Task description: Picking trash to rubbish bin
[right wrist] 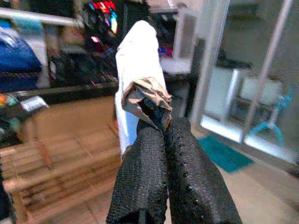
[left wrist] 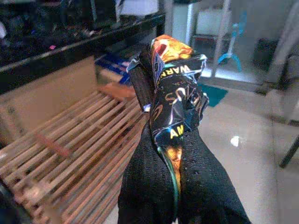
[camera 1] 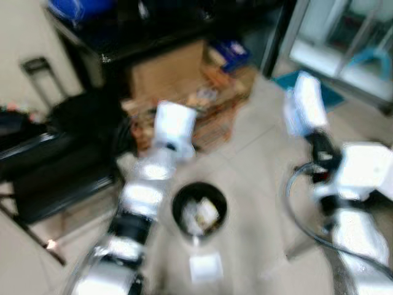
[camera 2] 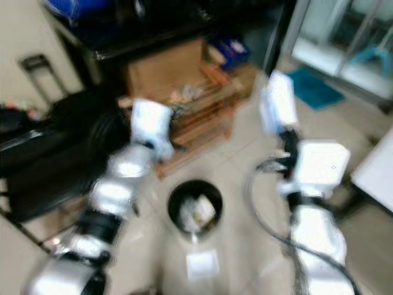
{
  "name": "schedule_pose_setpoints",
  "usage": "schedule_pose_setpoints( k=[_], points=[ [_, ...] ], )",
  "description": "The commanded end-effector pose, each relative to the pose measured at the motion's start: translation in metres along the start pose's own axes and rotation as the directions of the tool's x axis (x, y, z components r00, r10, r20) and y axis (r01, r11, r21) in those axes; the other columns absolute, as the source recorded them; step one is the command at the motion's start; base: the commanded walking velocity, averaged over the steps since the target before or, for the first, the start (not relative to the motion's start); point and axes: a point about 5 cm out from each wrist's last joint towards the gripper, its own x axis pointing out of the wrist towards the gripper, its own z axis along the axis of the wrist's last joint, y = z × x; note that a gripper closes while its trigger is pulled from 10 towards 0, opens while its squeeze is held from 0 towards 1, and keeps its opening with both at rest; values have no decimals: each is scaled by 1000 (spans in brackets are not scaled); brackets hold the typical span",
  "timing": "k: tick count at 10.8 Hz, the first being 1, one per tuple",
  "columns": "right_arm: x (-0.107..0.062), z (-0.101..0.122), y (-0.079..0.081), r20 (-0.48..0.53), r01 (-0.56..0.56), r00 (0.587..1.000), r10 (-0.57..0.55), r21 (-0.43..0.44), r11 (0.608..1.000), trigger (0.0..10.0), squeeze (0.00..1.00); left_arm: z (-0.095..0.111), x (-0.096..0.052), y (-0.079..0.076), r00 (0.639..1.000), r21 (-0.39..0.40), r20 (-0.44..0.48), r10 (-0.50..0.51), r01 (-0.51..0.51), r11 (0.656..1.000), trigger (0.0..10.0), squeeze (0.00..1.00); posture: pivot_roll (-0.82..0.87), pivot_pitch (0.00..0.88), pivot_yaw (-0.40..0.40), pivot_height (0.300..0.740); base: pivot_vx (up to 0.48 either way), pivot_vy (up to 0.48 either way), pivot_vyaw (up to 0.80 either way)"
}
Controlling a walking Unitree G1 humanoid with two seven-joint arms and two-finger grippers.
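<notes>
Some trash apparently lay in the rubbish bin (camera 1: 199, 209) already. 2 pieces remained: a snack wrapper (left wrist: 176, 95) pinched in the left gripper (left wrist: 175, 135), crumpled paper (right wrist: 140, 100) clamped in the right gripper (right wrist: 161, 123), the bin below both.

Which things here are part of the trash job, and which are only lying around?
Job: rubbish bin; snack wrapper in left pincer; white paper in right pincer.
Lying about: wooden rack; cardboard box; black bag.

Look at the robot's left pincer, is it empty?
No, the left pincer is pinching a crumpled shiny black and orange snack wrapper between its two black fingers.
</notes>
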Motion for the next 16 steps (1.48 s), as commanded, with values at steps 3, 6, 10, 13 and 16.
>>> schedule_pose_setpoints(
  k=[3,6,10,13,16],
  points=[
    [0,1,6,3,-16,1000,16,10,1000,10000,0,-1,-4,15,999,11,-14,37,-36,999,10000,0,84,108,-1,740,389,0,0],
    [0,0,7,5,-20,1000,20,6,1000,10000,0,-1,-6,16,999,11,-17,36,-36,999,10000,0,88,110,-1,740,384,0,0],
    [1,1,10,7,-40,999,40,-8,999,10000,0,-3,-6,15,999,13,-25,40,-40,999,10000,0,89,113,-9,740,383,0,0],
    [4,2,13,16,-70,997,70,-27,997,10000,0,-3,-6,16,998,15,-25,52,-51,999,10000,0,95,111,-16,740,354,0,0],
    [6,1,17,13,-84,996,85,-27,996,10000,0,-2,-6,15,998,21,-27,63,-62,998,10000,0,105,113,-17,740,0,0,0]
  ],
)
